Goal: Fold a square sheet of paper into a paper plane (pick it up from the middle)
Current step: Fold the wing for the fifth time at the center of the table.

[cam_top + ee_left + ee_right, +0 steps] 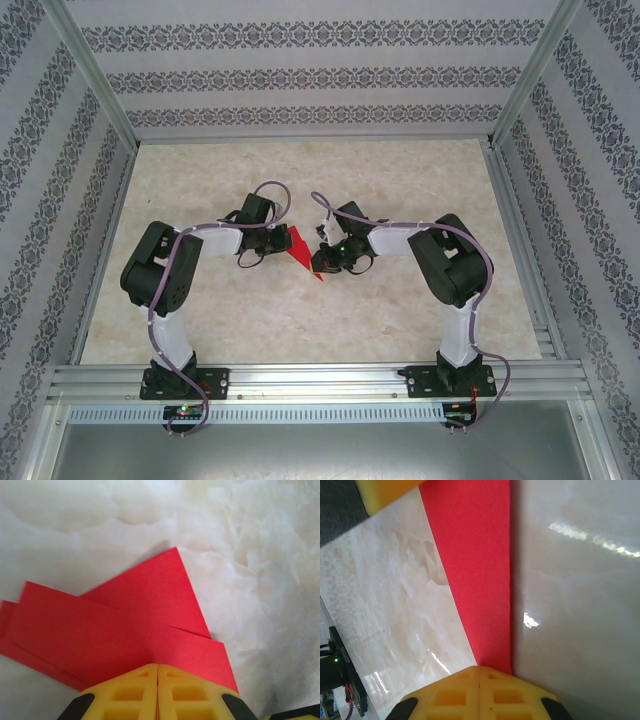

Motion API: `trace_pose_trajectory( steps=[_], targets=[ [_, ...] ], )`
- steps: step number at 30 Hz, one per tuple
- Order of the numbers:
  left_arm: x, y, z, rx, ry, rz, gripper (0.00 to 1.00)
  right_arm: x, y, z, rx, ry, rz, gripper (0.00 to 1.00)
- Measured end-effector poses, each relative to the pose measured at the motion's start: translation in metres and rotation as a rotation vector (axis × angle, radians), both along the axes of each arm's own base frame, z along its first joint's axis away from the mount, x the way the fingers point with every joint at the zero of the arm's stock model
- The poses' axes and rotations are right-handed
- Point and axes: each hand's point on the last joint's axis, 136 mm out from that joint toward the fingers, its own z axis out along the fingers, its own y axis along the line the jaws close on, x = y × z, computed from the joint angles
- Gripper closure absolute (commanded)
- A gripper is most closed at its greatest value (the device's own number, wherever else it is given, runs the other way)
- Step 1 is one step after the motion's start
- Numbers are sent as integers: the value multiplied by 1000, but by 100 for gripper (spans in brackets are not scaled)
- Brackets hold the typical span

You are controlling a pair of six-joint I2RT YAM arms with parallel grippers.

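Observation:
The square sheet of paper is folded into a red, pointed wedge, the paper plane (301, 250), and hangs between my two grippers at the middle of the table. My left gripper (283, 243) is shut on its left side. In the left wrist view the yellow fingers meet at the left gripper (158, 667), with layered red flaps of the paper plane (125, 625) spreading out ahead of them. My right gripper (320, 258) is shut on the narrow lower end. In the right wrist view the right gripper (479, 669) pinches the paper plane (475, 570), a tapering red strip.
The marble-look table top (300, 330) lies under both arms. An aluminium rail (320, 380) runs along the near edge and patterned walls (300, 70) close the back and sides. A yellow finger of the left gripper (385, 492) shows at the top of the right wrist view.

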Motion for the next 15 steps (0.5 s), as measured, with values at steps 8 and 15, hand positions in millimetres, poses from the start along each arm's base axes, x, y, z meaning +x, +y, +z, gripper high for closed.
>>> trace_pose_trajectory(
  steps=[8,15],
  targets=[
    [0,2,-1,-2,-1,-3,92,1,0,3,-6,6,-1,95],
    [0,2,-1,-20,-9,-5,92,6,7,12,-34,1,-7,94]
  ],
)
